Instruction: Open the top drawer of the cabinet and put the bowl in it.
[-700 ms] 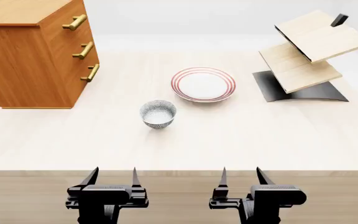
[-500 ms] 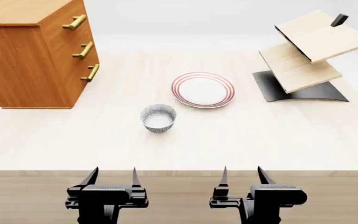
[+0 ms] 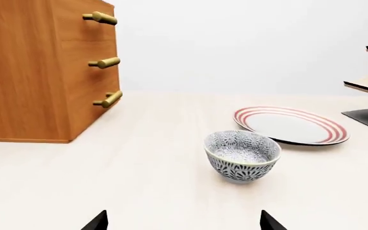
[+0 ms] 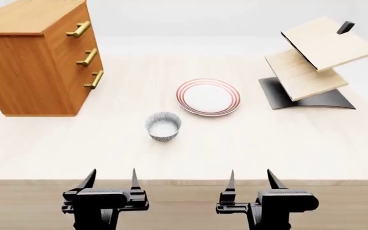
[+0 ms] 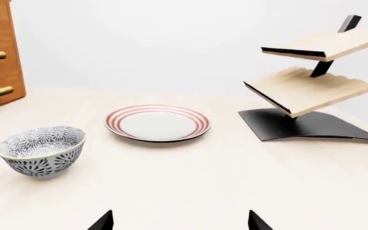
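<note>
**End effectors at the tabletop's near edge**

Left end effector [image 4: 110, 178] and right end effector [image 4: 250, 178] hover with fingers apart. The bowl [image 4: 163, 126] sits upright ahead, between them, nearer the left. The cabinet [image 4: 40, 60] stands far ahead-left, top drawer [image 4: 75, 26] closed.

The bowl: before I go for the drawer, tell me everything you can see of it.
The bowl is small, deep and round, with a grey-blue speckled pattern outside and a grey speckled inside that looks empty. It stands upright on the pale wooden table, apart from the red-ringed plate behind it and well clear of the cabinet. Nothing touches it but the table. Its finish looks like glazed ceramic.
</note>
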### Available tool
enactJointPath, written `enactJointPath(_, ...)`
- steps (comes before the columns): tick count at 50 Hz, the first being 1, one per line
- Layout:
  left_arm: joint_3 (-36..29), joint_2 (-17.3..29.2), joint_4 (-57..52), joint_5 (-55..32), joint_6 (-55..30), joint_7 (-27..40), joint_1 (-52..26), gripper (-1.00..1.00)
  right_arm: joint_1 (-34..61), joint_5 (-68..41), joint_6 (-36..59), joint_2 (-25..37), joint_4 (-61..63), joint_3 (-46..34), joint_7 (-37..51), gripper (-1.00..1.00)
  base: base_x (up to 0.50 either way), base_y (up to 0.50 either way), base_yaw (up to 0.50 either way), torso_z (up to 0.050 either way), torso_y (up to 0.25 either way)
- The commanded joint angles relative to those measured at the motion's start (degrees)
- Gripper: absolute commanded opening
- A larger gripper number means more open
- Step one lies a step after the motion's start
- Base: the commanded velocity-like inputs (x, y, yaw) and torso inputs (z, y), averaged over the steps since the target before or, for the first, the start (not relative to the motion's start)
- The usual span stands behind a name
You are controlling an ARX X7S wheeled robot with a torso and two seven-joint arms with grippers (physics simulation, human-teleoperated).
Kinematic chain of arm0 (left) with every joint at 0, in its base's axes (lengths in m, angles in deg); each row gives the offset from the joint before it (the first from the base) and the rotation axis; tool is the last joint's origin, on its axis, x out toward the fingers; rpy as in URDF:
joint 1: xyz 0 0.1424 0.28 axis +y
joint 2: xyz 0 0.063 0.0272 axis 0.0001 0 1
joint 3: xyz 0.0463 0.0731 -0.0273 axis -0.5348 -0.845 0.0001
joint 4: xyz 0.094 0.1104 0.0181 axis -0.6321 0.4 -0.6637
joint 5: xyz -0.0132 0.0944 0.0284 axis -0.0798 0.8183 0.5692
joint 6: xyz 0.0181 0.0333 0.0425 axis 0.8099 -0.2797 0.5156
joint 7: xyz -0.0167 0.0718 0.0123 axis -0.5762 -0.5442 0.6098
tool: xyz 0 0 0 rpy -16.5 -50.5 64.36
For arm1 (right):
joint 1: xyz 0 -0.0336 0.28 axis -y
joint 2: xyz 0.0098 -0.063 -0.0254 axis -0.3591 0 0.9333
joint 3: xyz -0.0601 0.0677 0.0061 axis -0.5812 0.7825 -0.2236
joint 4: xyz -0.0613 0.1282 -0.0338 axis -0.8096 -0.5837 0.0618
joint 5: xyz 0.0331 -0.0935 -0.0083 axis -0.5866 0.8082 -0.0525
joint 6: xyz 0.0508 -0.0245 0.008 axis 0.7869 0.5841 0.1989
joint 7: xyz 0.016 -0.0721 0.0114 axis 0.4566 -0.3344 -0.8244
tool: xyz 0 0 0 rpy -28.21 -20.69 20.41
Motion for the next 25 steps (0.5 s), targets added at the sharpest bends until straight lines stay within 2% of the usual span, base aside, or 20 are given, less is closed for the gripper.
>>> enactJointPath(1,-0.7,1.2,-1.3,-0.9,-1.1,1.2,-0.2,1.00,-0.5,-0.4,0.7,1.0,1.9,-1.1,1.3,1.00,0.00,0.00,0.00,0.050,0.023)
enactJointPath(14,-1.0,3.3,-6.8,-1.5,-5.6,2.4,-1.6,1.00,-0.9,-0.1,4.1,2.9,7.4,-1.8,2.6,1.00,0.00,0.00,0.00,0.050,0.023)
enactJointPath(25,-0.7,5.7,-16.8,-4.7,-15.0,1.8,-4.1,1.00,0.4,1.4,14.1,5.4,19.1,-2.2,3.2,1.00,0.00,0.00,0.00,0.050,0.022)
